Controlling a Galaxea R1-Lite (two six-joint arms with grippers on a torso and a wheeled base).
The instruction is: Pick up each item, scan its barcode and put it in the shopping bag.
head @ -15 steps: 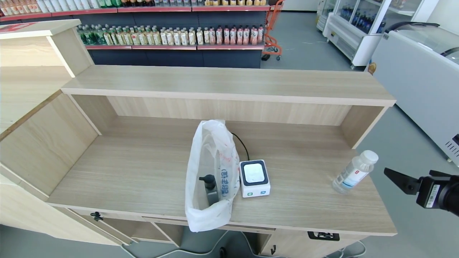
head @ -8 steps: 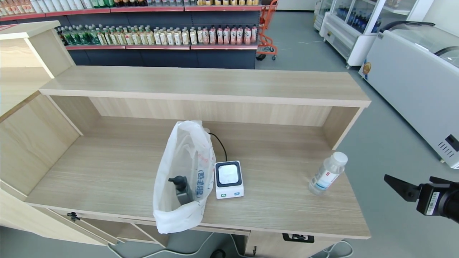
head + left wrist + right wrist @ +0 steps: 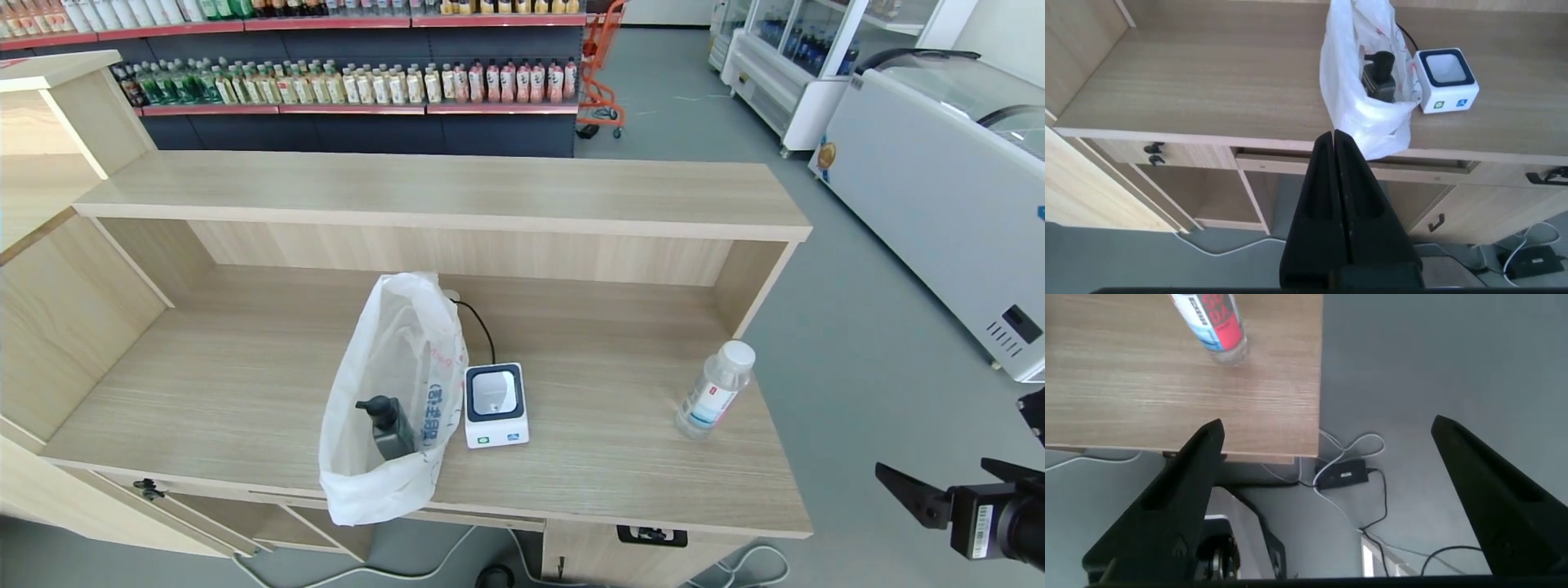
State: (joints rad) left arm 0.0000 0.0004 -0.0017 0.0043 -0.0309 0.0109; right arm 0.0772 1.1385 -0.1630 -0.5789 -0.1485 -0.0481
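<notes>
- Clear bottle [image 3: 713, 390] stands upright near the counter's [image 3: 588, 478] right end, not yet bagged.
- Right gripper [image 3: 1325, 433] hangs beyond that end, spread wide and empty, placed to take it.
- Left gripper [image 3: 1335, 147], pinched closed on nothing, hangs before the shopping bag [image 3: 392, 359]; inside, seemingly a pump bottle [image 3: 385, 425].

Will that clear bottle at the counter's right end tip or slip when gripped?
Tall and narrow, the bottle probably tips if nudged. Its smooth clear plastic may slip or dent. Toppled, it could roll off the counter.
</notes>
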